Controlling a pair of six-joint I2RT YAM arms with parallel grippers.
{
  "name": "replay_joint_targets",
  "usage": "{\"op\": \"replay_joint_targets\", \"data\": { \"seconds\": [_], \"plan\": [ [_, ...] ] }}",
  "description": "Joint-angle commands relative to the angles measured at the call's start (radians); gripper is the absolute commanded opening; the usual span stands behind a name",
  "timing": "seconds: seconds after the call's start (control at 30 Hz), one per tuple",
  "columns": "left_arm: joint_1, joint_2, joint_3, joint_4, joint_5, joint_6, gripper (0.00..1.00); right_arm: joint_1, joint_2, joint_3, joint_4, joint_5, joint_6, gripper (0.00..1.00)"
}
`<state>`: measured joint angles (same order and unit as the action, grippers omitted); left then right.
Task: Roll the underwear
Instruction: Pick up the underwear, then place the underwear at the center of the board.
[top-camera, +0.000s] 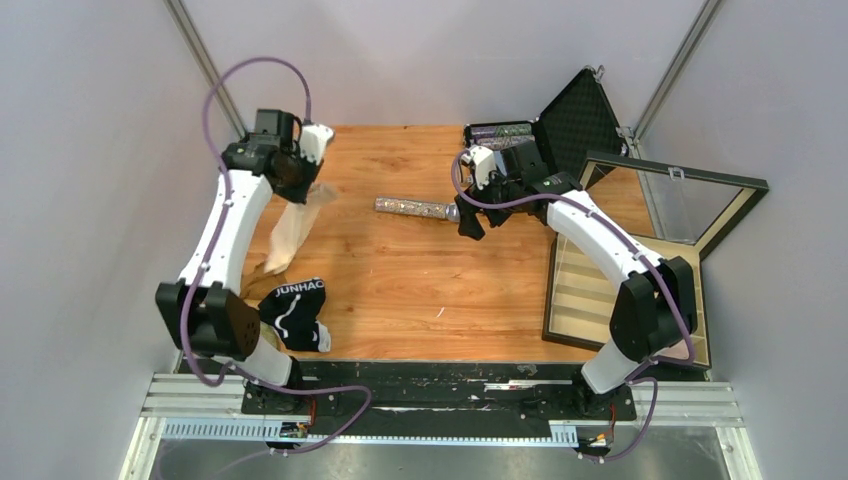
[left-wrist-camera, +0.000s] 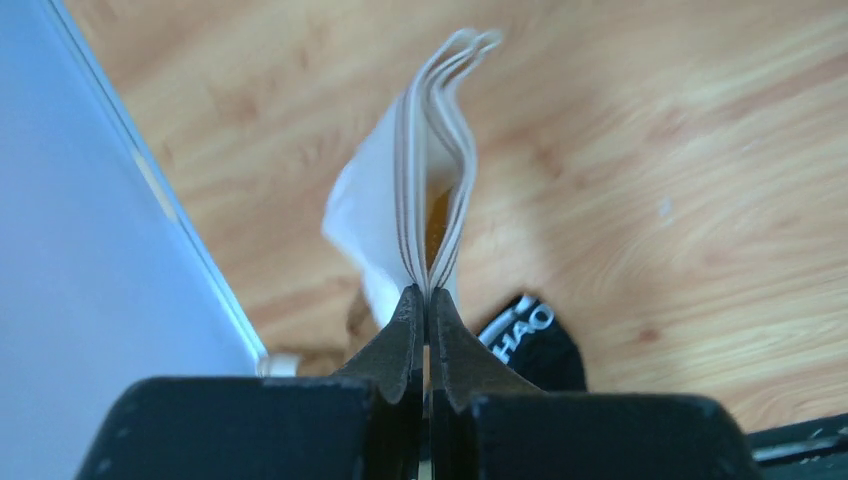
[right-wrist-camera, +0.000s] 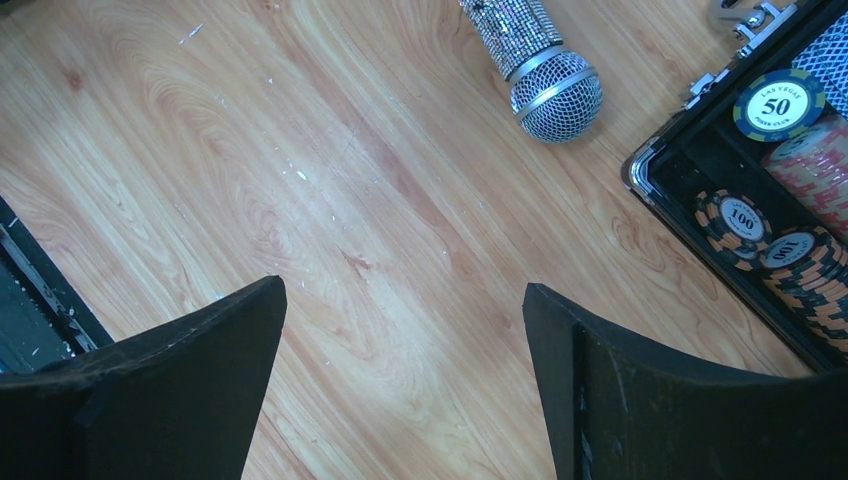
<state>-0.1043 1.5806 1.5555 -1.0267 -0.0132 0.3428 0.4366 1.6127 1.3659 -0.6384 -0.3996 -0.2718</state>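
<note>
Up left, left end effector pinches obscured cream underwear; right end effector spread.

Partly out of our sight

From above, we lose part of the black cloth garment with white waistband lettering behind the left arm's elbow, and the top of the cream-beige cloth garment under its wrist. In the right wrist view, the glittery silver microphone and the black poker-chip case run past the edges.
</note>
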Motion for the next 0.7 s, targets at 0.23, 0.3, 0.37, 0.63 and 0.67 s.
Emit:
{"op": "replay_joint_targets", "data": {
  "seconds": [0.23, 0.3, 0.37, 0.63, 0.67],
  "plan": [
    [-0.075, -0.160, 0.222, -0.114, 0.657, 0.011, 0.00, 0.003, 0.001, 0.095, 0.019, -0.101, -0.114, 0.91],
    [-0.094, -0.184, 0.184, -0.109, 0.703, 0.009, 0.00, 0.003, -0.020, 0.083, 0.018, -0.131, -0.154, 0.91],
    [-0.106, -0.198, 0.142, -0.117, 0.745, 0.009, 0.00, 0.002, -0.046, 0.064, 0.018, -0.176, -0.182, 0.91],
    [-0.117, -0.146, -0.039, -0.060, 0.722, 0.094, 0.00, 0.002, -0.082, -0.045, 0.025, -0.266, -0.273, 0.89],
    [-0.116, -0.131, -0.069, -0.034, 0.686, 0.094, 0.00, 0.002, -0.079, -0.053, 0.029, -0.268, -0.274, 0.89]
  ]
}}
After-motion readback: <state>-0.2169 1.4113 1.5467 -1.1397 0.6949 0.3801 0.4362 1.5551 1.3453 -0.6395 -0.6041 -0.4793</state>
